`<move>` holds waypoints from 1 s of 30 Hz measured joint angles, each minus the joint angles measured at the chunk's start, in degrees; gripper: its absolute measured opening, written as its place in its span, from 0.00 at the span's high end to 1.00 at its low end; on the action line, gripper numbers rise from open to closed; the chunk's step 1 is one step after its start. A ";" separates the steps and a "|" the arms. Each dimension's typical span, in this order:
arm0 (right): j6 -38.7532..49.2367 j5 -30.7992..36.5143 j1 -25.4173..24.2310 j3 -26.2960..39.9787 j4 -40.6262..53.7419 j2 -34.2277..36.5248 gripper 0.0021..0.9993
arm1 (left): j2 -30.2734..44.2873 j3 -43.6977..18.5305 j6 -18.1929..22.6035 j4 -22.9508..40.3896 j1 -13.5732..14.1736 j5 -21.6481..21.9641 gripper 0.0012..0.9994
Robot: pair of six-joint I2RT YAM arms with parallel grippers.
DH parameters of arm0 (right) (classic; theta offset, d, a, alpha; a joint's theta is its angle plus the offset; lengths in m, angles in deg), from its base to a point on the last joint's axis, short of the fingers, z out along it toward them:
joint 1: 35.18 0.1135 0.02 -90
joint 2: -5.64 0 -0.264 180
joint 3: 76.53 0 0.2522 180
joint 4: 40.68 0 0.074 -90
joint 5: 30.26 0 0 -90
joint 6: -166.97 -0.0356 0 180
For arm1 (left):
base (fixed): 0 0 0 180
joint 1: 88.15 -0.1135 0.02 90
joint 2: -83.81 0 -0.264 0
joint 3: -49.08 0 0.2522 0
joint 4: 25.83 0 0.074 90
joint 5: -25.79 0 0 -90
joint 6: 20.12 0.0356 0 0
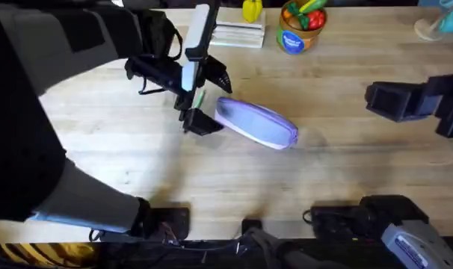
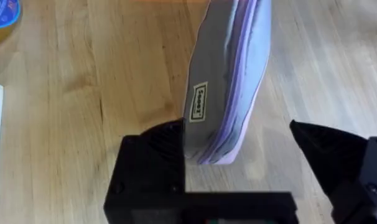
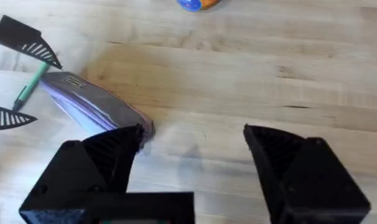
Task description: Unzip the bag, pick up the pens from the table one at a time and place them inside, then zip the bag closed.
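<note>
While the lavender pouch [image 1: 256, 123] lies closed on the wooden surface [image 1: 346, 172], the left end effector [image 1: 196, 112] brackets its near end.

Its black fingers stand spread with nothing clamped: in the left wrist view one finger [image 2: 152, 163] sits beside the pouch end and the other [image 2: 338, 162] stands apart from it. The green pen [image 3: 32, 85] lies just beside that end, between those fingers. The right end effector [image 3: 191, 168] is open and empty too, above the table off to the right, away from the pouch. To do the unzipping well, I judge one side should pin the fabric while the other finds the pull, which I cannot make out, and draws it along the zipper line without dragging the pouch. The pouch's long axis runs diagonally in the overhead view, from upper left near the left end effector down to the right, lying on its side.
</note>
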 joint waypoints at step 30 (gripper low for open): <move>-0.29 0.00 0.00 0.00 0.11 0.00 0.00 | 3.06 -0.02 0.01 -2.48 0.00 -1.95 0.83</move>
